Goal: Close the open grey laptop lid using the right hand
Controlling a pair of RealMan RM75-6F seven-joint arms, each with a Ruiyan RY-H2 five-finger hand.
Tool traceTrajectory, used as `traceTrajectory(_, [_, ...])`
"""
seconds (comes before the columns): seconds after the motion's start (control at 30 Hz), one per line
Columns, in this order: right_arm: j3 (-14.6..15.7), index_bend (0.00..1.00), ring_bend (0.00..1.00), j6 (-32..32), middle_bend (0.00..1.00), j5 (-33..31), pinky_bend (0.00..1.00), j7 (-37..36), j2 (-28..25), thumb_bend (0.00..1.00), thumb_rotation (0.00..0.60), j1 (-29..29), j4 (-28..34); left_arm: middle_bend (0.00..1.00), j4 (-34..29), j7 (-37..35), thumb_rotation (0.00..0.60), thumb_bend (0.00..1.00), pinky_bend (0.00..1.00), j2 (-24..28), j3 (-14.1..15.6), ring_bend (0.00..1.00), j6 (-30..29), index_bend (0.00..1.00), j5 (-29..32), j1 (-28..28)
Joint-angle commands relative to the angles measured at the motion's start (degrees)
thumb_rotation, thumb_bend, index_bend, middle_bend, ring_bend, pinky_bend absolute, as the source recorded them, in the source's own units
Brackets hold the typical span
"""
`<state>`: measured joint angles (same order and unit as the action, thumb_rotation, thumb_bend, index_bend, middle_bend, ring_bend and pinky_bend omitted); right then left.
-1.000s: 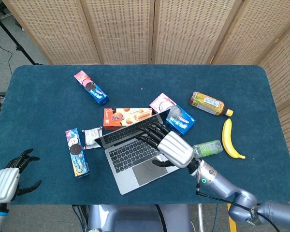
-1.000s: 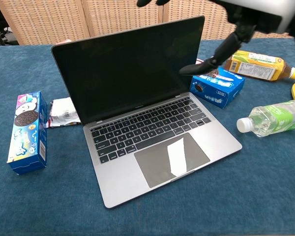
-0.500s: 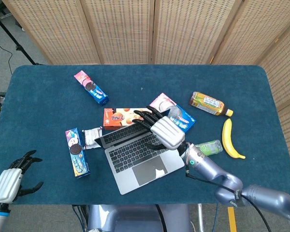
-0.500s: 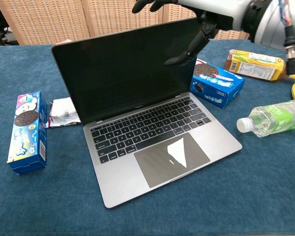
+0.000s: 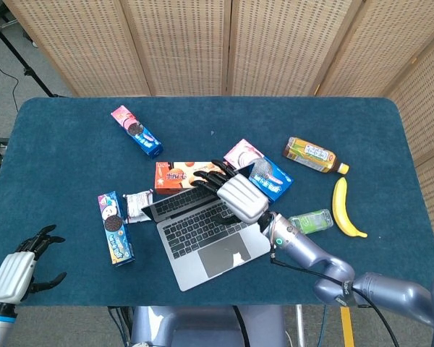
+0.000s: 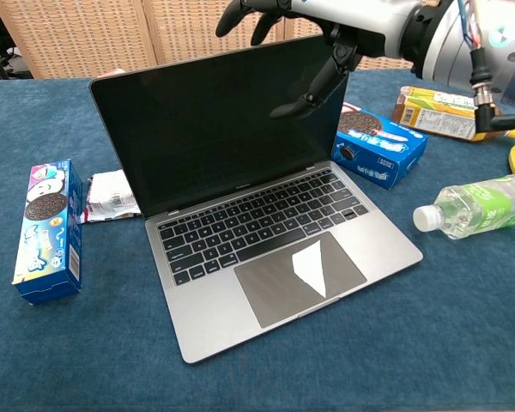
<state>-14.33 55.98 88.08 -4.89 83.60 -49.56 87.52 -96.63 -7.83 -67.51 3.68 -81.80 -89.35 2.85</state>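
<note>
The grey laptop (image 5: 202, 231) (image 6: 257, 232) stands open on the blue table, its dark screen upright and facing the robot. My right hand (image 5: 235, 194) (image 6: 313, 39) hovers over the lid's top edge near its right corner, fingers spread and curling over the rim, thumb in front of the screen. Whether the fingers touch the lid is unclear. My left hand (image 5: 18, 269) hangs off the table's front left edge, holding nothing, fingers apart.
Around the laptop lie an Oreo box (image 5: 116, 228) and a wrapper (image 5: 136, 204) on the left, an orange biscuit box (image 5: 181, 176) behind, blue and pink cookie boxes (image 5: 264, 173), a water bottle (image 5: 311, 221), a tea bottle (image 5: 313, 155) and a banana (image 5: 343, 208) at right.
My right hand has travelled from above the keyboard back and left to the lid's top edge. The lid's angle looks unchanged. The left hand barely shifted.
</note>
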Motion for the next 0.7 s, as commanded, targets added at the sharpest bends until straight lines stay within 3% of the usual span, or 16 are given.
traceTrajectory(0.03, [0.1,0.22,0.29,0.5,0.19,0.0,0.01,0.2,-0.2,0.24,0.6,0.0,0.5,0.17,-0.1,0.1,0.6,0.2,0.2,0.0,0.0,0.21,0.0,0.31,0.0,0.0])
traceTrajectory(0.7, [1.8,0.23,0.34,1.1,0.21,-1.8,0.06,2.6,-0.3,0.24,0.6,-0.1,1.3,0.17,-0.1,0.4,0.6,0.2,0.2,-0.1,0.2,0.21,0.6,0.31,0.0,0.3])
